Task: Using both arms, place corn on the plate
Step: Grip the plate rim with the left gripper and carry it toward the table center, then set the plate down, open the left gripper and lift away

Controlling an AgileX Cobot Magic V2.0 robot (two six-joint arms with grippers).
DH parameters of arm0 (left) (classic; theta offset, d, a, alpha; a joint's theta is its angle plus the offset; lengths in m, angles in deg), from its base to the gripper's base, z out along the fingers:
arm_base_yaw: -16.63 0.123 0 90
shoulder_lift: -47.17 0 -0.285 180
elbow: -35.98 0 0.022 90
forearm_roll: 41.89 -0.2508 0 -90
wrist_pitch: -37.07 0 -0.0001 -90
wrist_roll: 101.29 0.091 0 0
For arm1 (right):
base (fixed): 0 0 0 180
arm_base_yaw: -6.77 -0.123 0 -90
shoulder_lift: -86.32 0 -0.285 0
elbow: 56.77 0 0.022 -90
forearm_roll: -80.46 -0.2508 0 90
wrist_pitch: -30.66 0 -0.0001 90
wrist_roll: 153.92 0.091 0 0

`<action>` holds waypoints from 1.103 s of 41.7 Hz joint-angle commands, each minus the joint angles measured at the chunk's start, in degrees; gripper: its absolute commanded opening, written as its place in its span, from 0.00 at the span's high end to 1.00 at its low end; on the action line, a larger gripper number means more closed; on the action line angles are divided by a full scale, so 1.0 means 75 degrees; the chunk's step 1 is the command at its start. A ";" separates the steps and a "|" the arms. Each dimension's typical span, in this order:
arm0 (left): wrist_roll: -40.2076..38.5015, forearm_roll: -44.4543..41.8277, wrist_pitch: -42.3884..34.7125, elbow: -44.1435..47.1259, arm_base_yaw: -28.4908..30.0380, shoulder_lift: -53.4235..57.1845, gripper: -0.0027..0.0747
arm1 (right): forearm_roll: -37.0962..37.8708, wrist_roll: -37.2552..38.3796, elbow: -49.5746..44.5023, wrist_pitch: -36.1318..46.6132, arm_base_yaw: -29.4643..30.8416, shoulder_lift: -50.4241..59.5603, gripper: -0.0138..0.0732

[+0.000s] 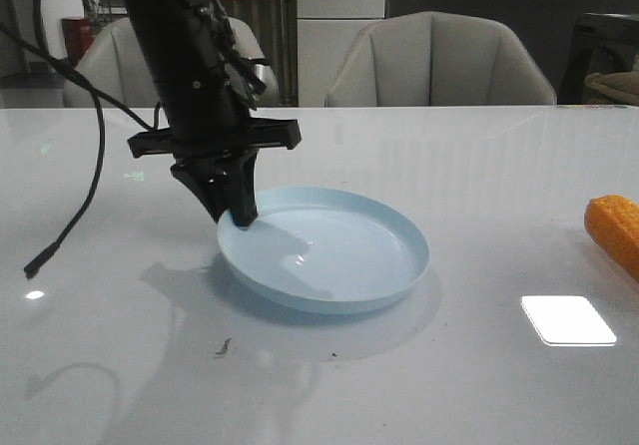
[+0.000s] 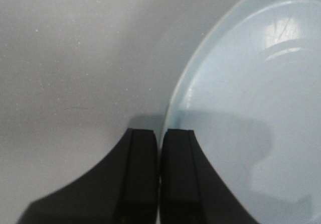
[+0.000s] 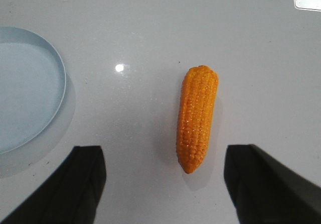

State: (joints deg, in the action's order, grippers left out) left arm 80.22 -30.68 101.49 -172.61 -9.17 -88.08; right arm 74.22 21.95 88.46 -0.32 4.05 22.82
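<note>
My left gripper (image 1: pixel 240 216) has its jaws pinched on the plate (image 1: pixel 329 255) rim. The corn (image 3: pixel 196 117), rigid, bumpy, probably light, lies on the worktop between my right gripper's (image 3: pixel 165 181) wide-open jaws; I'd grip mid-cob.

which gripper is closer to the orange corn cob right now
Right. The open right gripper hovers over the bumpy orange corn cob, a finger on each side. The left gripper is across the table, shut on the rim of the round pale blue plate.
</note>
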 commanded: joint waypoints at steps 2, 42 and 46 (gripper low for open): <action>0.0167 0.0079 0.0019 -0.0247 -0.0070 0.0398 0.84 | 0.0065 -0.0041 0.0276 0.0435 -0.0005 0.0080 0.15; 0.0352 -0.0380 -0.0155 -0.0316 -0.0103 0.0398 0.27 | 0.0065 -0.0041 0.0276 0.0210 -0.0005 0.0080 0.15; 0.0869 -0.0402 0.0478 -0.0473 -0.0033 0.0398 0.27 | 0.0065 -0.0041 0.0276 0.0231 -0.0005 0.0080 0.15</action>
State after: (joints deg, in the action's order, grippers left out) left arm 83.93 -34.06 101.83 -173.47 -9.39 -88.77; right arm 74.22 21.95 88.46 -1.84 4.05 22.82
